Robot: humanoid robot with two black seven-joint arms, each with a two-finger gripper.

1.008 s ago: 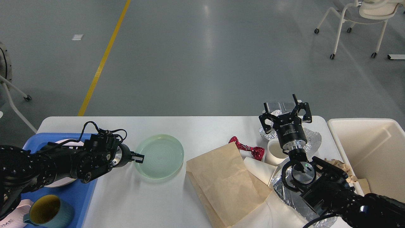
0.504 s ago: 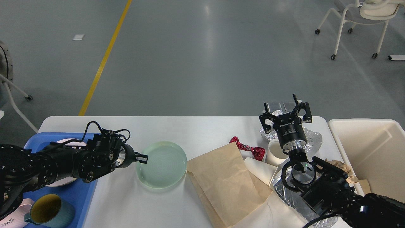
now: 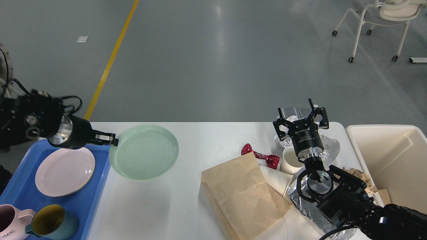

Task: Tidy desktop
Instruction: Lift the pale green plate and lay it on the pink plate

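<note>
The white desktop (image 3: 206,136) spans the view. My left gripper (image 3: 112,140) is shut on the left rim of a pale green plate (image 3: 144,151) and holds it raised above the desktop, next to the blue tray (image 3: 96,196). My right gripper (image 3: 302,115) is open and empty, pointing away over the far right of the desktop, above crumpled foil (image 3: 330,146) and a white paper cup (image 3: 290,160). A brown paper bag (image 3: 240,193) and a red foil wrapper (image 3: 262,156) lie right of centre.
The blue tray holds a white plate (image 3: 65,171), a teal mug (image 3: 51,221) and a pink mug (image 3: 10,225). A cream bin (image 3: 393,160) stands at the right edge. A wheeled chair (image 3: 377,20) is far back right.
My left gripper has lifted the green plate off the desktop and carried it left toward the blue tray. The arm rose, uncovering the white plate. The right arm has not moved.
</note>
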